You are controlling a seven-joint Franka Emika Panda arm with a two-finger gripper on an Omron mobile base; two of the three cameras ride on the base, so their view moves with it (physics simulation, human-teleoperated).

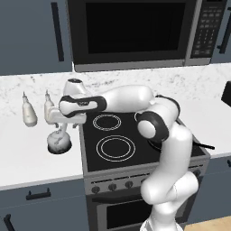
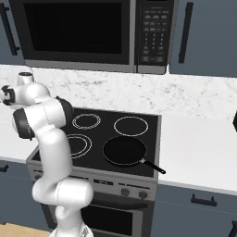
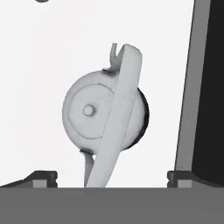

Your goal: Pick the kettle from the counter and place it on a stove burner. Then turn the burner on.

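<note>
The kettle [image 1: 58, 141] stands on the white counter [image 1: 27, 158] just left of the stove. It is squat and marbled, with a thin arched handle. My gripper [image 1: 60, 128] hangs right above it, pointing down. In the hand view the kettle [image 3: 94, 113] is seen from above, lid knob in the middle, its handle running across towards the bottom. My gripper [image 3: 113, 177] is open, its two dark tips far apart on either side of the handle, touching nothing. The stove burner [image 1: 116, 148] is the wide double ring at the front left of the black glass, also seen as stove burner [image 2: 79, 144].
Two slim pale bottles [image 1: 30, 111] stand on the counter behind the kettle. A black pan [image 2: 125, 151] sits on the front right burner. The stove's grey edge [image 3: 192, 87] runs close to the kettle. Knobs [image 1: 113, 186] line the stove front. A microwave [image 1: 135, 31] hangs above.
</note>
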